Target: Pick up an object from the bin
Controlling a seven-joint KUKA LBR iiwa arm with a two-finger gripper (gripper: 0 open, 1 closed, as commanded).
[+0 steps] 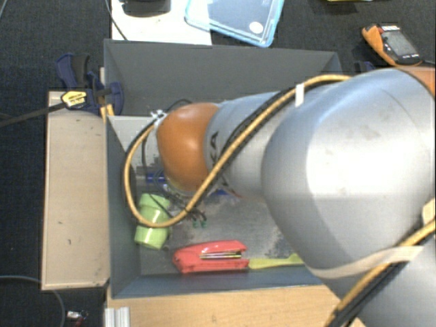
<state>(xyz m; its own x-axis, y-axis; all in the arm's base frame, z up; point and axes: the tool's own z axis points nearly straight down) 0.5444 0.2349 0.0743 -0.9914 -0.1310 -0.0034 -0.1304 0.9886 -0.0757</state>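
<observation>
tool [180, 199]: hung low in the left half of the bin [225, 67], tucked under the arm's orange cover [184, 148]; whether it stood wide or narrow could not be told, and nothing could be seen held in it.
nearest thing: a light green cup [151, 236] lay on its side by the bin's left wall, just beside the tool, and was likely the easiest reach.
cable [127, 176]: a yellow-black loop off the wrist drooped across the cup, probably left slack so the wrist could turn.
further out: a red stapler-like thing [210, 257] lay flat along the bin's lower edge, with a yellow strip [276, 260] at its right end.
also near: small blue bits [158, 178] by the left wall, too hidden to name.
task: judged not yet done, as no thing was lifted.
</observation>
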